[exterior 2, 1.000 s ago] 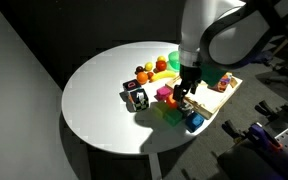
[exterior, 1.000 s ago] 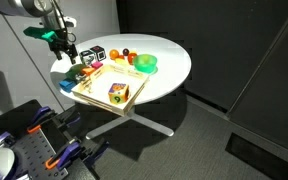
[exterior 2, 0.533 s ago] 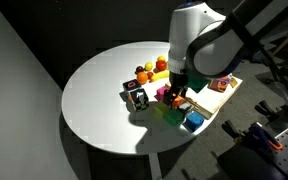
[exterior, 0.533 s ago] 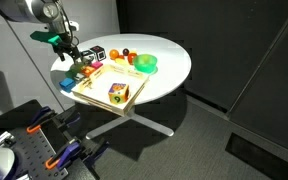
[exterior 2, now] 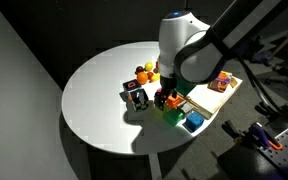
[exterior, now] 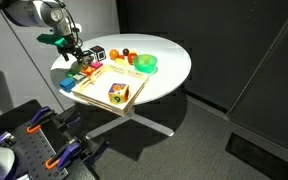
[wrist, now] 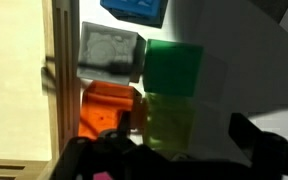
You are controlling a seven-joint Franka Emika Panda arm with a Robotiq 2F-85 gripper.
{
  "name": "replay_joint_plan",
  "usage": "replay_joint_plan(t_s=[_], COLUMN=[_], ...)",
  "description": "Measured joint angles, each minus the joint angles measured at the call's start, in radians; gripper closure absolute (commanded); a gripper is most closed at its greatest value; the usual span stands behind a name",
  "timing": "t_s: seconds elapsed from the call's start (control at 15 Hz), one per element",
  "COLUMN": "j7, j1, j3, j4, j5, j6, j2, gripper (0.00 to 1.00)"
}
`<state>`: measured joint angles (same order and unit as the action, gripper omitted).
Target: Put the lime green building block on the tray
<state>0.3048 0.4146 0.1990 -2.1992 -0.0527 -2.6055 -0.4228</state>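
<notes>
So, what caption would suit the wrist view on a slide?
Tool poised above the lime green block, which lies just outside the wooden tray.

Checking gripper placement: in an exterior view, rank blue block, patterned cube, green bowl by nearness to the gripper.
1. Blue block, beside the tray, close to the gripper.
2. Patterned cube, on the tray.
3. Green bowl, beyond the tray.

Lime green block (wrist: 170, 120) lies flat just outside the wooden tray (wrist: 19, 80).
</notes>
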Motion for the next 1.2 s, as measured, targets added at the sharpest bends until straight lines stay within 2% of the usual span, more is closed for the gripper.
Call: replay_joint_plan(t_s=[1.2], j7=[0.0], j1=[0.051], j3=[-0.04], j4=[0.109], j5=[0.0], j6=[-0.006], j2=[-0.133], gripper=[0.0])
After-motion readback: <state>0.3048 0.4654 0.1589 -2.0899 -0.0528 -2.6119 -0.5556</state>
